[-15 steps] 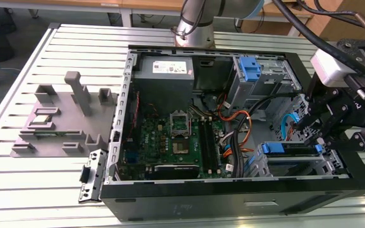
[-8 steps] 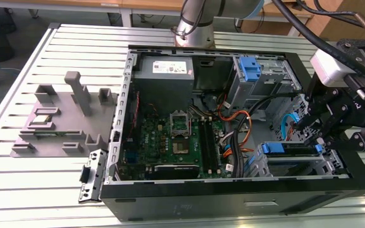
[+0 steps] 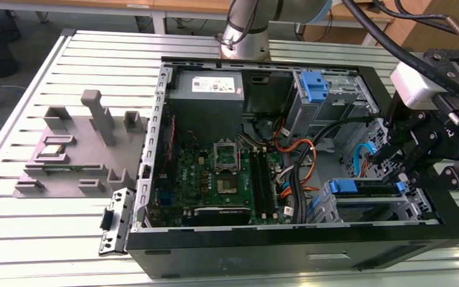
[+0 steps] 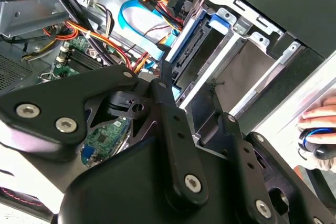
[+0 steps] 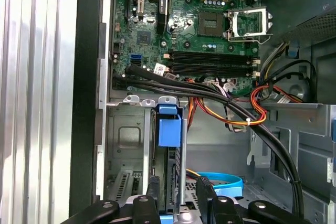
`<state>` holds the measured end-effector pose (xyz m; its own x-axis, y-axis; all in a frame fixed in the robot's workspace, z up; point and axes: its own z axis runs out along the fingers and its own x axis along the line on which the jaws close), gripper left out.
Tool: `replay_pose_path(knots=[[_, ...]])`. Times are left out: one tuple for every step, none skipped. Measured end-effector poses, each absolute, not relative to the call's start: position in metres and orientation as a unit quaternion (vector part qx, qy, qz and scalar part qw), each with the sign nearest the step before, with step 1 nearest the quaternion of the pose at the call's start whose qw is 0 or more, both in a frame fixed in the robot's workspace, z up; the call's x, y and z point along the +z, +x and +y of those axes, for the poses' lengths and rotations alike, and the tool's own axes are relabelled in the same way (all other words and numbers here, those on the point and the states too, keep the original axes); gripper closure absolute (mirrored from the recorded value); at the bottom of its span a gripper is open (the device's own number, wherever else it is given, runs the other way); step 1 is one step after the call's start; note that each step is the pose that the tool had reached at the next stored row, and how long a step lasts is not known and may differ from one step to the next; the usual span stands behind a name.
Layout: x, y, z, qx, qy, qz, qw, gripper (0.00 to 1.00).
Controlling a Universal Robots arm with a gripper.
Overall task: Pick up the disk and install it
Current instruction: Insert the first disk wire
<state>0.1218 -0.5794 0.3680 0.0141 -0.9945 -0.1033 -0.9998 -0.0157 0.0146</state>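
The disk (image 3: 363,186) sits edge-up in the drive cage at the front corner of the open computer case, on the exterior view's right. Its blue carrier bracket shows at the end (image 5: 169,127) and along its side (image 4: 195,43). My gripper (image 3: 401,179) hangs over the disk's other end. In both wrist views the black fingers (image 5: 152,190) straddle the disk's edge, and the gripper (image 5: 177,186) looks open, with a gap showing beside one finger. One fingertip (image 4: 164,72) lies close against the blue carrier, while the gripper (image 4: 195,93) spans the disk but not the empty slot beside it.
Black, orange and blue cables (image 5: 231,111) cross between the motherboard (image 3: 213,179) and the cage. A lone blue bracket (image 3: 313,86) sits in the rear cage beside the grey power supply (image 3: 207,84). A grey fixture (image 3: 78,149) stands on the slatted table. A person's hand (image 4: 317,116) rests outside the case.
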Motion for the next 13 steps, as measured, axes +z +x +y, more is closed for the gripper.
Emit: replay_pose_path(knots=[[0.368,0.122,-0.579,0.043,-0.711,0.701,0.032,0.58],[0.368,0.122,-0.578,0.043,-0.711,0.701,0.032,0.58],[0.368,0.122,-0.577,0.043,-0.711,0.701,0.033,0.58],[0.368,0.122,-0.575,0.044,-0.711,0.701,0.033,0.58],[0.368,0.122,-0.573,0.044,-0.711,0.701,0.033,0.58],[0.368,0.122,-0.571,0.044,-0.711,0.701,0.033,0.58],[0.367,0.122,-0.57,0.044,-0.711,0.701,0.033,0.58],[0.367,0.122,-0.569,0.044,-0.711,0.701,0.033,0.58],[0.366,0.123,-0.568,0.044,-0.711,0.701,0.034,0.58],[0.365,0.124,-0.566,0.044,-0.711,0.701,0.034,0.58],[0.364,0.125,-0.565,0.044,-0.711,0.701,0.034,0.58],[0.363,0.126,-0.564,0.045,-0.711,0.701,0.034,0.58],[0.362,0.127,-0.563,0.045,-0.711,0.701,0.034,0.58]])
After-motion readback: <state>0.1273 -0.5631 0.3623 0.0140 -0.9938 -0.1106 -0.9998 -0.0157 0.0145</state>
